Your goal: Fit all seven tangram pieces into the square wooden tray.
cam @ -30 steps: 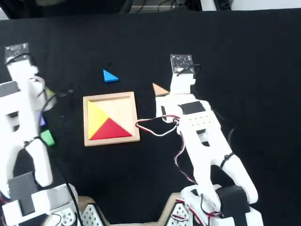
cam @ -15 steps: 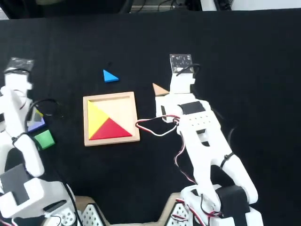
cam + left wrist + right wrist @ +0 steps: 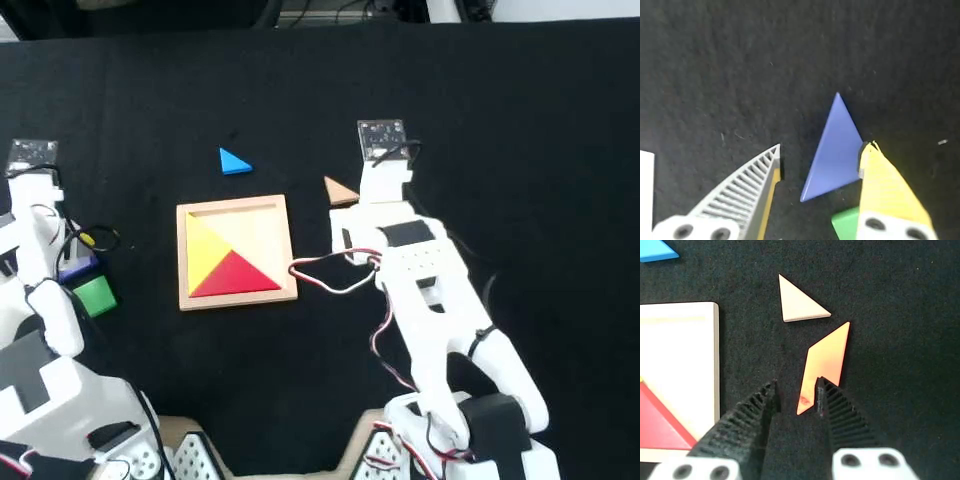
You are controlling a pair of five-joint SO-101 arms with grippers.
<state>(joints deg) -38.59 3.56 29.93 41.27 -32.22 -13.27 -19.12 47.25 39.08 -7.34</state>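
- Left tool (image 3: 822,149) spread wide: a flat blue triangular tangram piece (image 3: 836,150) lies between its jaws.
- Right tool (image 3: 796,387) slightly parted, its jaws flanking 1 corner of the flat orange parallelogram piece (image 3: 826,362).

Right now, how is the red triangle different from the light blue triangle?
The red triangle is much bigger than the light blue triangle. The red triangle sits inside the wooden tray; the light blue triangle lies on the black cloth beyond it. Both are flat triangles.

White arms (image 3: 430,290) bear red cables (image 3: 320,272) and black end effector (image 3: 795,391)
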